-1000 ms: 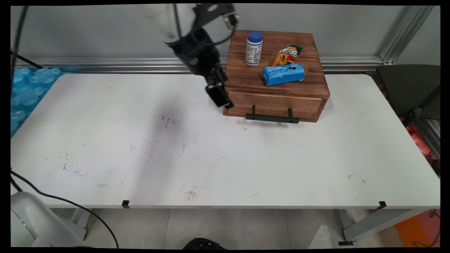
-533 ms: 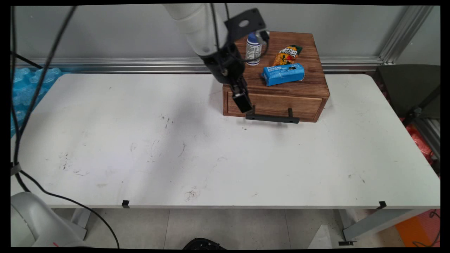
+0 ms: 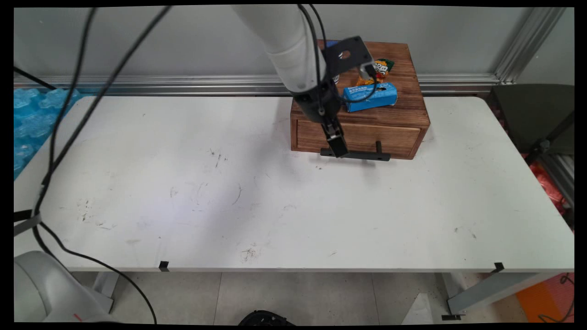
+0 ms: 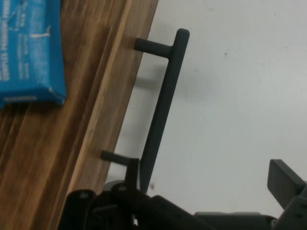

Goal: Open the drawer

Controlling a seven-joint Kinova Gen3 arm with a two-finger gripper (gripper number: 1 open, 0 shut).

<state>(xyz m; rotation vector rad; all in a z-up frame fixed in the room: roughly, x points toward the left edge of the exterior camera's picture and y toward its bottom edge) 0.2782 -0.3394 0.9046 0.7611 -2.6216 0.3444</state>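
Black two-finger gripper [image 3: 339, 149] [image 4: 208, 170] hangs at the front of the brown wooden box w/ one drawer [image 3: 403, 107], which stands at the far side of the white table [image 3: 229, 192], right of centre. Claw is spread wide. In hand view, one finger [image 4: 133, 167] sits by the drawer front near one post of the handle. The other finger [image 4: 284, 179] is well off over bare tabletop.

Nearest thing is the black bar handle [image 3: 362, 156] [image 4: 163, 105] on the drawer front, held off the wood by two short posts. One end of the bar lies between the fingers, close to the drawer-side finger. Can't tell if that finger touches the bar or the post. Drawer looks closed in main view, front flush w/ the box.

On the box top:
- A blue rectangular packet w/ white print [image 3: 370, 96] [image 4: 29, 48] lies flat near the front edge.
- An orange and green snack bag [image 3: 381, 68] lies behind it.

Hidden or hard to read:
- The arm's wrist and a black bracket cover the box's top left corner. Only a sliver of something blue [image 3: 328, 43] shows there, can't tell what.
- Part of the snack bag is behind a cable.
- Hand view cuts off most of the blue packet and the gripper's lower linkage.
- Black cables hang across the left of main view.
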